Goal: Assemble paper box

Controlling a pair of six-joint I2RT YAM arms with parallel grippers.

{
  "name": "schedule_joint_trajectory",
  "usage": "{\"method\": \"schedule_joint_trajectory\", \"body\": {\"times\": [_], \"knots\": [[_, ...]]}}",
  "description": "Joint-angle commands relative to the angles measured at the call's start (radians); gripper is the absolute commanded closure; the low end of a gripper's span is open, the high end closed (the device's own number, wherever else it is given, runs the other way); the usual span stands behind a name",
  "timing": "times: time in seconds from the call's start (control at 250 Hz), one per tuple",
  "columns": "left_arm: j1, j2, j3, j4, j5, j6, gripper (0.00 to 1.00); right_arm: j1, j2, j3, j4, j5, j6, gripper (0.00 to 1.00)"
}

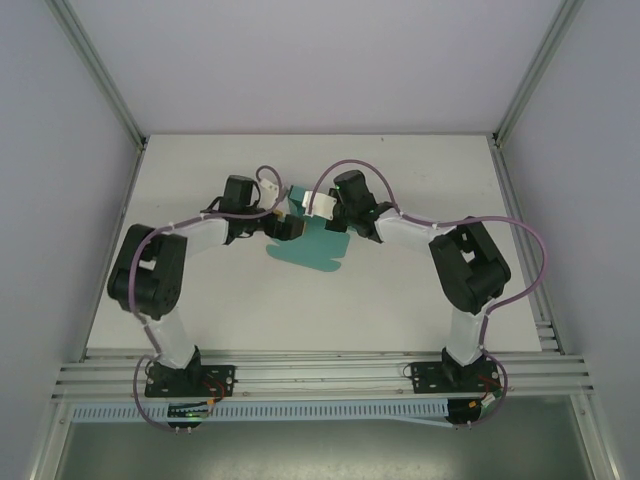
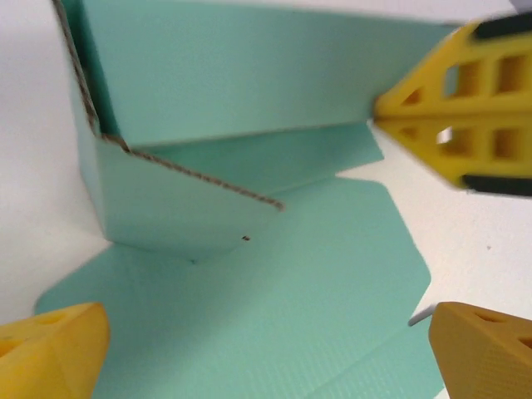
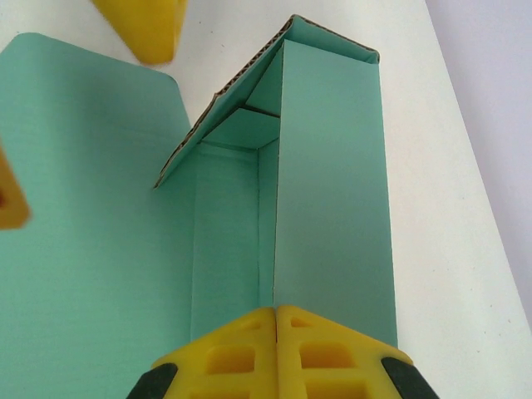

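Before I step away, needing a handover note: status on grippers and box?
Left gripper open over flat flap. Right gripper shut, at upright wall. Paper box half folded. Grippers close together.

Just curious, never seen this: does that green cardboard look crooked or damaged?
No damage shows. The paper box is half folded: one flap leans at a slant beside the upright wall, the rest lies flat on the table.
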Motion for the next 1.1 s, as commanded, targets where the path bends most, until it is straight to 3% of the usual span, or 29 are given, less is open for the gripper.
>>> {"method": "schedule_joint_trajectory", "body": {"times": [0.0,0.076,0.208,0.296,0.404,0.468,0.548,0.679,0.967,1.099], "knots": [[0.01,-0.097,-0.037,-0.064,-0.148,-0.042,0.01,-0.015,0.076,-0.022,-0.184,-0.042,-0.034,1.0],[0.05,-0.115,-0.042,-0.103,-0.248,-0.06,0.01,-0.019,0.08,-0.012,-0.192,-0.049,-0.048,1.0],[0.131,-0.058,0.02,-0.146,-0.241,-0.068,0.02,-0.029,0.082,0.012,-0.216,-0.072,-0.059,1.0],[0.133,0.032,0.103,-0.16,-0.079,0.003,0.09,-0.035,0.087,0.032,-0.248,-0.097,-0.066,1.0],[0.131,0.126,0.208,-0.169,0.0,-0.018,0.22,-0.042,0.105,0.057,-0.273,-0.096,-0.074,1.0],[0.128,0.165,0.23,-0.159,0.079,0.001,0.22,-0.046,0.109,0.065,-0.272,-0.101,-0.075,1.0],[0.112,0.188,0.225,-0.134,0.095,0.016,0.22,-0.054,0.111,0.074,-0.271,-0.118,-0.066,1.0],[0.065,0.227,0.239,-0.148,0.027,0.06,0.24,-0.059,0.112,0.084,-0.276,-0.115,-0.064,1.0],[0.037,0.286,0.297,-0.065,-0.085,0.082,0.43,-0.059,0.11,0.099,-0.3,-0.115,-0.062,1.0],[0.029,0.299,0.346,-0.079,-0.079,0.103,0.41,-0.058,0.103,0.102,-0.314,-0.116,-0.062,1.0]]}}
